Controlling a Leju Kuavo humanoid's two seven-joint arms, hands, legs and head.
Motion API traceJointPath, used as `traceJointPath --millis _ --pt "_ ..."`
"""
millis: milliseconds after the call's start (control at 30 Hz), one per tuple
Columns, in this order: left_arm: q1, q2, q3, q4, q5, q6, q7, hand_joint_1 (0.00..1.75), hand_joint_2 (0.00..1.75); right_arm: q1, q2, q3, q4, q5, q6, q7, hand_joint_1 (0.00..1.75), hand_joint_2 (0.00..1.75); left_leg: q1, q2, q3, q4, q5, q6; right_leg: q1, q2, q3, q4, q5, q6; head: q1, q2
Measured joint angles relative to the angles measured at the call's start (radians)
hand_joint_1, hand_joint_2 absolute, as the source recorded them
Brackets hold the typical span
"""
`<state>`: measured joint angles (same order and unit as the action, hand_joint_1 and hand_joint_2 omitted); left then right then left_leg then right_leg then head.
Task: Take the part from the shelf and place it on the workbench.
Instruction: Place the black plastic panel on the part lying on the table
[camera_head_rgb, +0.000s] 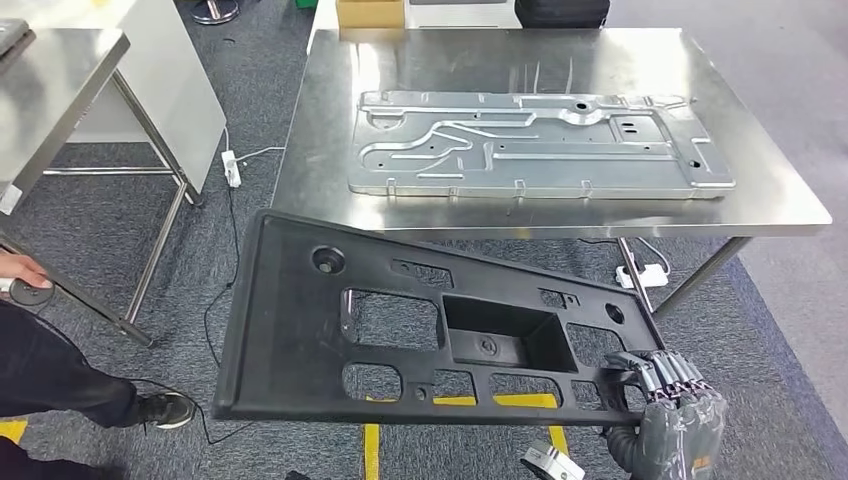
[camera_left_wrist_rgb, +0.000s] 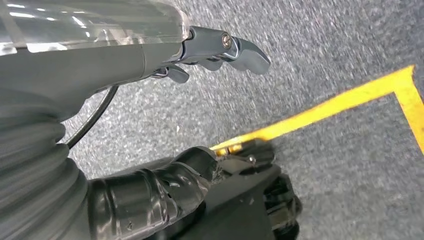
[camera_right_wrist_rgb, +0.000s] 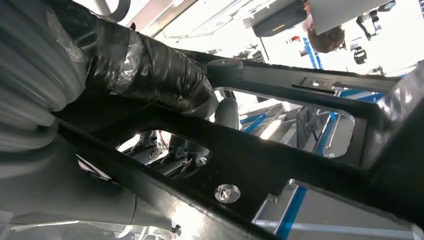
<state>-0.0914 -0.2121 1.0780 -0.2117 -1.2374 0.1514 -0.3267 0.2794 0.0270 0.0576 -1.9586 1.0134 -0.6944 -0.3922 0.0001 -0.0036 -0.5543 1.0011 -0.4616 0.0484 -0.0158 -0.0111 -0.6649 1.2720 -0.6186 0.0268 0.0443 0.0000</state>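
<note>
Gripped at its lower right corner by the right robot hand (camera_head_rgb: 668, 392), a broad black plastic panel (camera_head_rgb: 400, 330) is held tilted in the air just short of the steel counter (camera_head_rgb: 330, 130), where a stamped metal plate (camera_head_rgb: 530, 145) lies. The panel is judged stiff, light but unwieldy; its cutout edges offer firmer holds. The left robot hand (camera_left_wrist_rgb: 220, 50) hangs over the carpet, fingers loosely curled, nothing held.

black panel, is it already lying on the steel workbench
No, the black panel hangs tilted over the carpet short of the workbench, gripped at its corner by the right hand.
</note>
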Motion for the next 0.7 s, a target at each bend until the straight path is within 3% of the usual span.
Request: traceJointPath --millis 33,67,167,233,300,367,467,500,533,600,633,700 --pt "0.000 0.000 0.000 0.000 0.000 0.000 0.000 0.00 1.75 0.001 0.000 0.000 0.000 -0.001 0.000 0.000 1.75 1.75 0.000 -0.003 0.000 0.001 -0.001 0.000 0.000 0.000 -0.013 0.022 0.003 0.000 0.000 0.000" --pt "0.000 0.000 0.000 0.000 0.000 0.000 0.001 0.00 1.75 0.001 -0.001 0.000 0.000 -0.003 0.000 0.000 1.75 1.75 0.000 -0.008 0.000 0.003 -0.001 -0.001 0.000 0.001 -0.009 0.008 0.025 0.000 0.000 0.000" --pt "0.000 -0.002 0.000 0.000 0.000 0.000 0.002 0.00 1.75 0.000 -0.002 0.000 0.000 -0.019 0.000 -0.003 1.75 1.75 -0.001 -0.019 -0.001 0.013 -0.007 -0.007 0.001 0.010 0.070 -0.168 0.117 -0.009 0.000 0.000" --pt "0.000 -0.002 0.000 0.000 0.000 0.000 0.002 0.00 1.75 -0.001 -0.002 0.000 0.000 -0.037 0.000 -0.009 1.75 1.75 -0.004 -0.024 -0.007 0.019 -0.009 -0.015 0.003 0.017 0.093 -0.227 0.130 -0.017 0.000 0.000" --pt "0.001 -0.002 0.000 0.000 0.000 0.000 0.002 0.00 1.75 -0.002 0.000 0.000 0.000 -0.049 0.000 -0.017 1.75 1.75 -0.005 -0.026 -0.008 0.018 -0.009 -0.025 0.004 0.017 0.092 -0.231 0.132 -0.027 -0.001 0.000" --pt "0.002 -0.002 0.000 0.000 0.000 0.000 0.002 0.00 1.75 -0.005 0.010 0.000 -0.002 -0.050 0.000 -0.036 1.75 1.75 -0.003 -0.020 -0.017 0.040 -0.028 -0.037 0.001 0.015 0.093 -0.238 0.137 -0.040 -0.001 0.000" --pt "0.001 -0.002 0.000 0.000 -0.001 -0.001 0.003 0.00 1.75 -0.006 0.034 0.000 -0.008 -0.046 0.000 -0.066 1.75 1.75 0.002 -0.010 -0.090 0.203 -0.118 -0.052 0.001 0.008 0.093 -0.242 0.139 -0.052 -0.002 0.000" --pt "0.002 -0.002 0.000 0.000 -0.002 -0.001 0.004 0.00 1.75 -0.006 0.038 0.000 -0.008 -0.045 0.000 -0.068 1.75 1.75 0.004 -0.009 -0.117 0.262 -0.140 -0.055 0.003 0.006 0.093 -0.241 0.139 -0.053 -0.002 0.000" --pt "0.002 -0.002 0.000 0.000 -0.002 -0.003 0.004 0.00 1.75 -0.006 0.040 0.000 -0.008 -0.045 0.000 -0.069 1.75 1.75 0.004 -0.008 -0.131 0.293 -0.145 -0.057 0.003 0.004 0.093 -0.241 0.138 -0.053 -0.002 0.000" --pt "0.004 -0.002 0.000 0.000 -0.003 -0.009 0.004 0.00 1.75 -0.006 0.042 0.000 -0.008 -0.049 0.000 -0.068 1.75 1.75 0.004 -0.006 -0.109 0.250 -0.104 -0.055 0.004 0.003 0.095 -0.240 0.138 -0.053 -0.002 0.000" --pt "0.004 -0.002 0.000 0.000 -0.003 -0.014 0.004 0.00 1.75 -0.006 0.043 0.000 -0.008 -0.051 0.000 -0.068 1.75 1.75 0.004 -0.005 -0.073 0.178 -0.067 -0.051 0.005 0.003 0.097 -0.240 0.137 -0.053 -0.002 0.000" --pt "0.002 -0.001 0.000 0.000 -0.003 -0.022 0.003 0.00 1.75 -0.007 0.046 0.000 -0.008 -0.055 0.000 -0.067 1.75 1.75 -0.001 -0.002 -0.013 0.056 -0.026 -0.040 0.007 0.003 0.099 -0.240 0.136 -0.047 -0.002 0.000"
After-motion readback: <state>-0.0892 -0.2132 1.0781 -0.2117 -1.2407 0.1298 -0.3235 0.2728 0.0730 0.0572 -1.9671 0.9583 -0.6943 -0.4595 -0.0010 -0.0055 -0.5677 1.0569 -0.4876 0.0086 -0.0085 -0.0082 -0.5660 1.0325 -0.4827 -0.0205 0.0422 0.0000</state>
